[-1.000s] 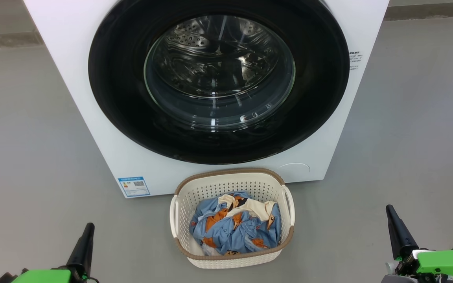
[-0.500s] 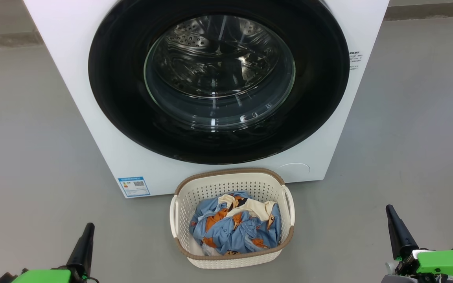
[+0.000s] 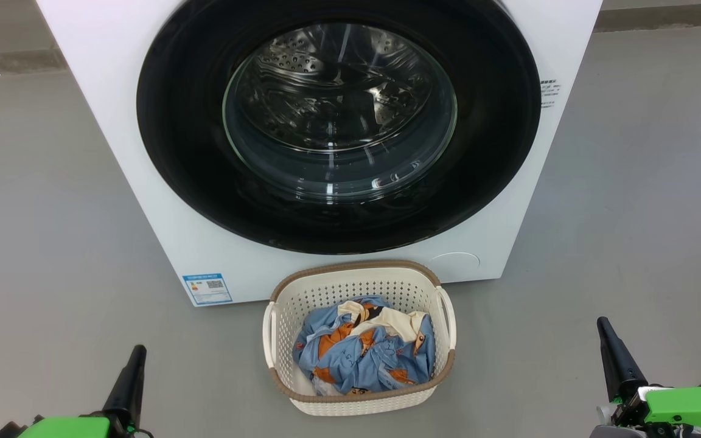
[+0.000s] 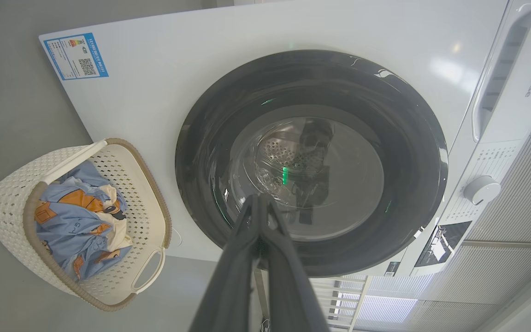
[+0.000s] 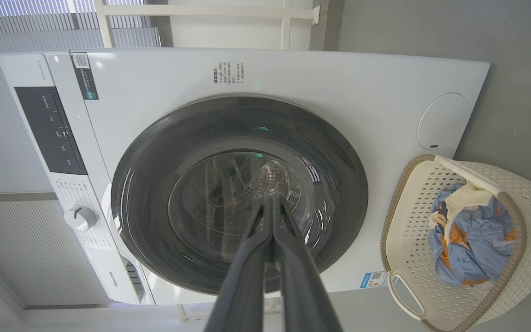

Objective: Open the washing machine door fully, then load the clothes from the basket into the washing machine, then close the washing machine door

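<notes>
Your left gripper (image 3: 136, 356) and right gripper (image 3: 605, 331), each with fingers pressed together and empty, sit at the lower corners of the head view, well apart from the basket (image 3: 356, 266) at lower centre, where the clothes (image 3: 362, 356) lie heaped. Behind it the washing machine door (image 3: 338, 121), shut, fills the upper centre. Likely trouble: closed fingers skidding off its glossy rim, or the swinging door clipping the basket parked just below it

Glossy black-rimmed glass washing machine door (image 3: 338, 121), perforated steel drum behind; soft printed cloth clothes (image 3: 366, 353) in a perforated plastic basket (image 3: 283, 304); matt grey floor (image 3: 40, 213).
</notes>
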You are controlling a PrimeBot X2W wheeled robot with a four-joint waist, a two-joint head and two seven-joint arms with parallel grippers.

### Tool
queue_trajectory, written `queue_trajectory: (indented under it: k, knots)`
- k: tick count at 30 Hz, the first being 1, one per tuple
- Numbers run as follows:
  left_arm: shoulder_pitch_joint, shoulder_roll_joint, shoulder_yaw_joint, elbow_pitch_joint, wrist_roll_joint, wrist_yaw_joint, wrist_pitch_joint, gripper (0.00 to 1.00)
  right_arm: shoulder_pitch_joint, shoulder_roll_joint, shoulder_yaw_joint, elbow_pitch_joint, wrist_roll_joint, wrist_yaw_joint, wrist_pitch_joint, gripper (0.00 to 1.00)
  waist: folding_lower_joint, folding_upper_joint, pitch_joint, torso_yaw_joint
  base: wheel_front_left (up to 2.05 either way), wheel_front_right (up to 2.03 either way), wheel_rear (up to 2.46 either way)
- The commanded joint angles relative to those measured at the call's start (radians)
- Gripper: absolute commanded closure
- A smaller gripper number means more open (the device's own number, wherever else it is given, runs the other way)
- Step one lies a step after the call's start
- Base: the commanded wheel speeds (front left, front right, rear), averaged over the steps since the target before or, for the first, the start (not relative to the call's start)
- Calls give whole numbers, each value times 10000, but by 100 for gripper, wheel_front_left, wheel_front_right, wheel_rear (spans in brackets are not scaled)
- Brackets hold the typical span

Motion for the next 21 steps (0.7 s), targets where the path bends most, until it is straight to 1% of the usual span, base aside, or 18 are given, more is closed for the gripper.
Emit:
queue_trajectory:
  k: [1, 21]
  knots:
    - [-405, 172, 345, -199, -64, -102, 62, 100, -406, -38, 227, -280, -54, 100, 39, 100, 0, -1, 0, 0, 0, 0, 0]
    - [-405, 172, 343, -199, -65, -102, 60, 100, -406, -38, 227, -280, -55, 100, 39, 100, 0, -1, 0, 0, 0, 0, 0]
